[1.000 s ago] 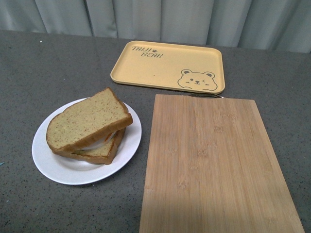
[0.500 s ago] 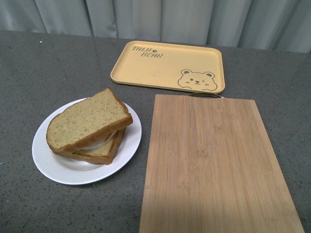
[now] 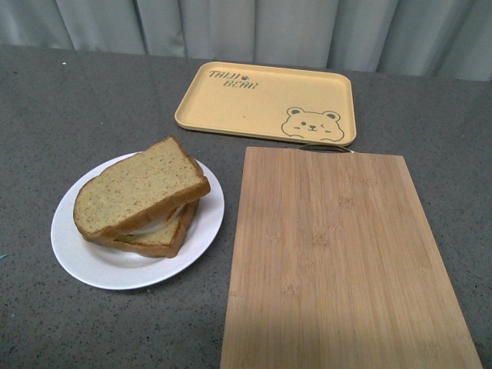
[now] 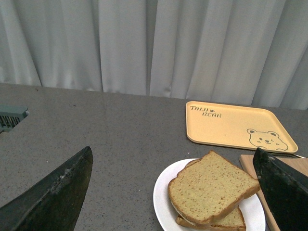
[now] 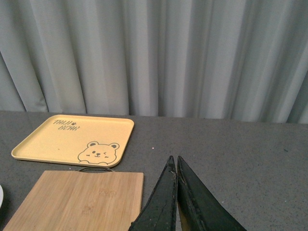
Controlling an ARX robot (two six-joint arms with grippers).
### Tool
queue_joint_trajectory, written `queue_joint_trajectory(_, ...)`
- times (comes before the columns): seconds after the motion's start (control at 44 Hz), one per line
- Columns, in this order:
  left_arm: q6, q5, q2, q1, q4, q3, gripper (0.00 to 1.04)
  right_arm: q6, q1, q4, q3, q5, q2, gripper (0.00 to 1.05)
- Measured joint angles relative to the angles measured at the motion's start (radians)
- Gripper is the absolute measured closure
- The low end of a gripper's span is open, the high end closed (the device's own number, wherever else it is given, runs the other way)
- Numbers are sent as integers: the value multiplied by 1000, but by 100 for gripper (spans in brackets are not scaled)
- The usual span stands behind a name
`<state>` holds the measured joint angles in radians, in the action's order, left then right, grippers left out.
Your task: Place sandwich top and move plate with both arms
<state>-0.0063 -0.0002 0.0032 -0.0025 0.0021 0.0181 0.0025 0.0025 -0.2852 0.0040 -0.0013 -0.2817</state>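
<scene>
Shows the sandwich top (image 3: 138, 188) tilted atop a lower slice (image 3: 165, 238) on the plate (image 3: 100, 265), left of the wooden board (image 3: 338, 261). Shows left gripper (image 4: 172, 151) spread wide, right gripper (image 5: 174, 161) pinched together, both empty.

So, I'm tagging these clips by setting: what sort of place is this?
Probably a staged kitchen-style tabletop rather than a real kitchen: a sandwich on a white plate, a bamboo cutting board and a yellow tray sit on a grey speckled counter, with a plain curtain behind.
</scene>
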Motion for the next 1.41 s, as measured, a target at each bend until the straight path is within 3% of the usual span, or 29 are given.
queue_joint_trajectory(0.432,0,0,0,0,0,0,7,0,0,106,0,0,107,104)
queue_joint_trajectory(0.523,0,0,0,0,0,0,7,0,0,270,0,-1,235,104)
queue_joint_trajectory(0.682,0,0,0,0,0,0,7,-2,0,283,0,-1,277,102)
queue_joint_trajectory(1.023,0,0,0,0,0,0,7,-2,0,283,0,-1,277,55)
queue_joint_trajectory(1.091,-95,18,128,8,-175,68,7,-2,0,283,0,-1,277,41)
queue_joint_trajectory(1.136,-171,52,248,9,-189,87,7,-2,0,283,0,-1,277,30)
queue_joint_trajectory(1.25,-349,113,509,-11,-72,102,7,-2,0,284,0,-1,277,9)
queue_joint_trajectory(1.409,-583,167,951,31,216,142,7,-2,0,283,0,-1,277,9)
